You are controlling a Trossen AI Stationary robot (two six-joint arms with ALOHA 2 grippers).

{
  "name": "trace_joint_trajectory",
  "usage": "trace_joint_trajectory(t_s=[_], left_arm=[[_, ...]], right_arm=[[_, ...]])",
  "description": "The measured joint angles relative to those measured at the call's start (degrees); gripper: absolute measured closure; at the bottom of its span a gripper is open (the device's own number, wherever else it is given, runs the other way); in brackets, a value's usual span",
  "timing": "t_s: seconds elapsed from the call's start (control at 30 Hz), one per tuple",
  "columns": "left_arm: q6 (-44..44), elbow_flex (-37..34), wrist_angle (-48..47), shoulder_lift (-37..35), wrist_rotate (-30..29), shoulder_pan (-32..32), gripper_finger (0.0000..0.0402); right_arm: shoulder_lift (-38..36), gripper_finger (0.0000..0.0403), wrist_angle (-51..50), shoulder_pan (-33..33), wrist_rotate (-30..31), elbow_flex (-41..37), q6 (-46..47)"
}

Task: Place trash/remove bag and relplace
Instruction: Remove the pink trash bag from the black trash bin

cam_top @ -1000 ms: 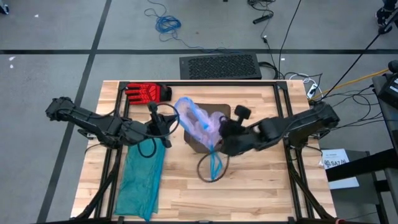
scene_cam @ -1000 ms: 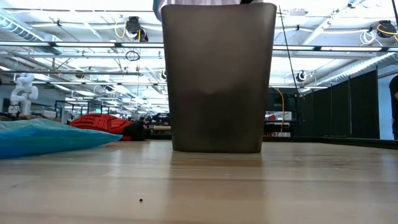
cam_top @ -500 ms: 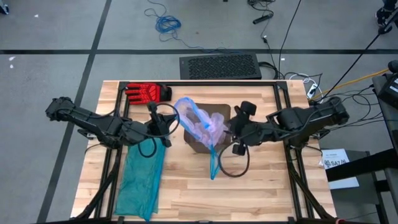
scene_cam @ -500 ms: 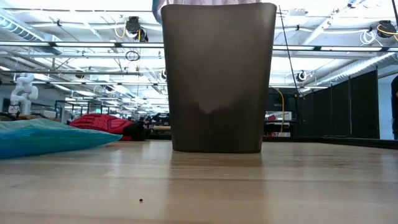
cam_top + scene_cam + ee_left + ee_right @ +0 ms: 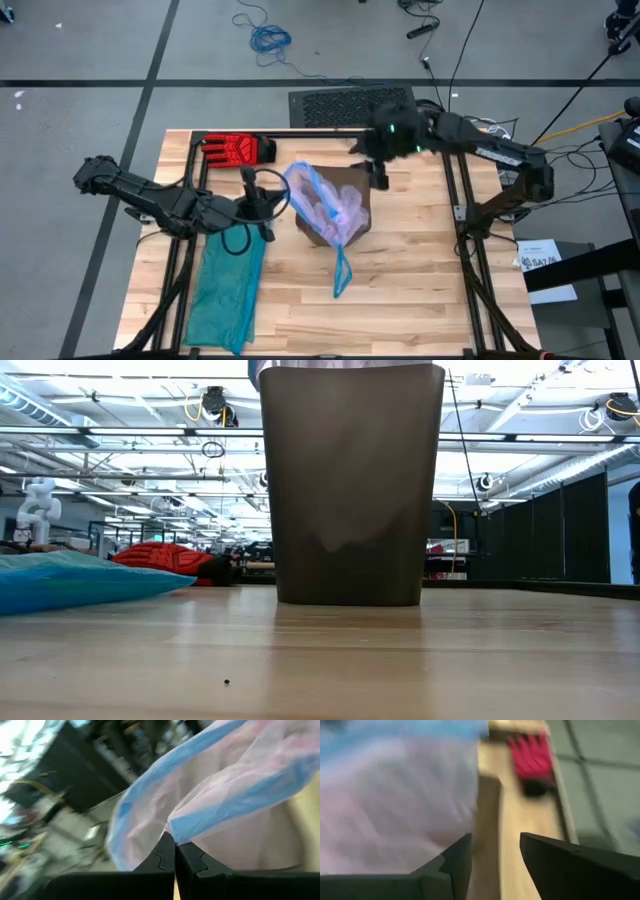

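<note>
- Bin (image 5: 352, 205): dark brown, upright near the middle of the wooden surface (image 5: 420, 290); in the low view a tall tapered wall (image 5: 350, 490) standing flat on the wood.
- Bag (image 5: 325, 205): thin pale pink-white liner with blue drawstring, bunched over the bin's mouth and spilling past its rim; one blue loop (image 5: 341, 275) sticking out in the air just past the bin's near rim.
- Left gripper (image 5: 272, 205): at the bin's left edge, clenched on the bag's blue hem; in the left wrist view fingertips (image 5: 175, 854) pressed together with film pinched between them.
- Right gripper (image 5: 379, 172): raised near the bin's far right corner, apart from the bag; released, fingers (image 5: 452, 865) spread with bare wood between them in the right wrist view.
- Red glove (image 5: 236, 149): flat on the surface, beyond the bin toward the far left corner.
- Teal-green plastic bag (image 5: 225, 290): laid out flat left of the bin, well apart from it.
- Trash: not visible in any view.
</note>
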Motion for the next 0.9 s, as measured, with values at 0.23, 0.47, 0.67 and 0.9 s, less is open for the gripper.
trace_joint_trajectory(t_s=[0.23,0.47,0.67,0.9], left_arm=[[-2.50,0.00,1.14,0.00,10.55,0.54,0.0402],[-1.37,0.00,2.84,-0.02,16.81,2.32,0.0402],[-1.04,0.00,2.90,-0.02,16.92,3.44,0.0402],[-1.06,0.00,3.07,-0.03,18.38,4.58,0.0402]], right_arm=[[5.74,0.0255,7.02,-7.68,-26.51,0.00,-2.87],[14.46,0.0239,11.27,-6.73,-35.74,-0.02,-4.18],[17.73,0.0222,17.57,-4.97,-49.93,-0.02,-0.41],[18.46,0.0320,19.12,-0.05,-50.27,-0.02,-4.34]])
